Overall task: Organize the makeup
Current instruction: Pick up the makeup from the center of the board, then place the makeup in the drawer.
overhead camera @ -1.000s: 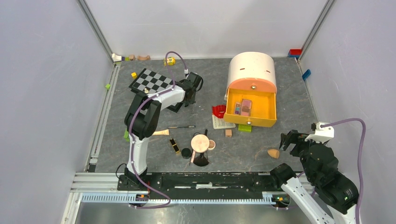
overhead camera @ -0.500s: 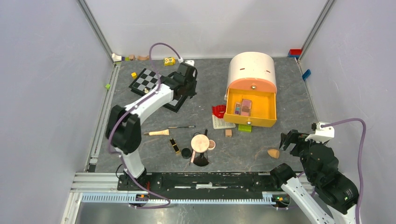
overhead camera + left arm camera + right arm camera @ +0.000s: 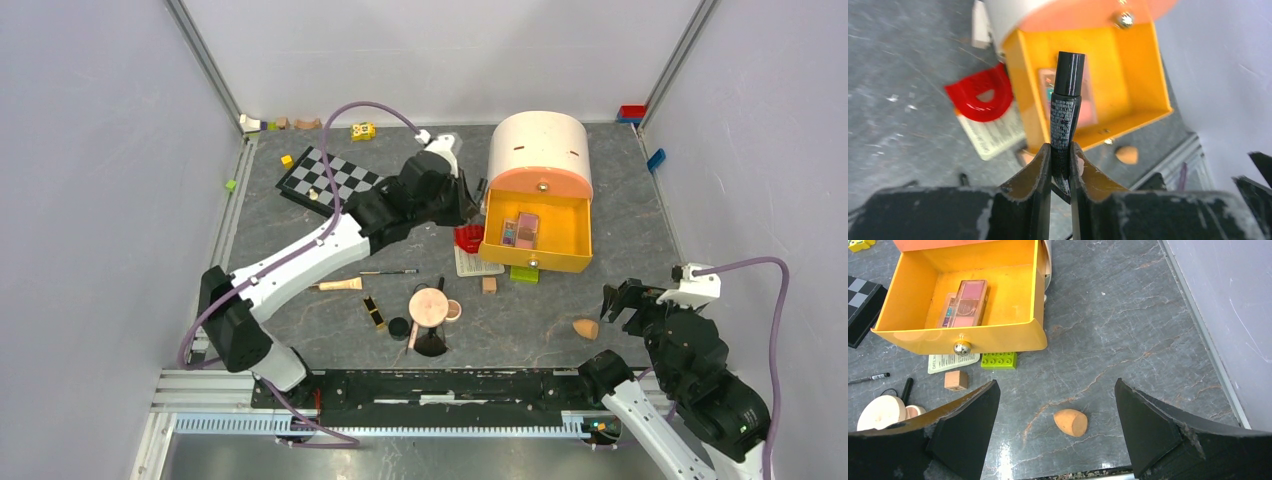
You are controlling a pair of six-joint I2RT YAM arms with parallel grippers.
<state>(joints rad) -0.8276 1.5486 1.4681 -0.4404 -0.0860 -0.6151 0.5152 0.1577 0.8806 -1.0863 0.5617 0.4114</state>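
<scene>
Yellow plastic drawer [image 3: 1128, 90] stands pulled out just ahead of the left gripper's fingertips and below them, so the step in hand looks like putting a cosmetic inside it. The left gripper [image 3: 1060, 150] is clamped on the lower end of a black tube [image 3: 1067, 95]. The tube's capped end juts forward from the jaws and appears to reach over the drawer's nearest wall.

The right gripper [image 3: 1056, 385] hangs with its fingers spread wide and nothing between them.

A palette [image 3: 1048, 80] already lies on the drawer floor, straight ahead of the tube's tip. To do this well, I would carry the hand further forward until the whole tube is past the wall. Then lower it close to the bare floor beside the palette and only then part the fingers. A round tube let go from height will likely roll or bounce out toward the red curved piece [image 3: 980, 95] off to the side.

An orange sponge [image 3: 1071, 422] waits on the table below and ahead of the right gripper.
</scene>
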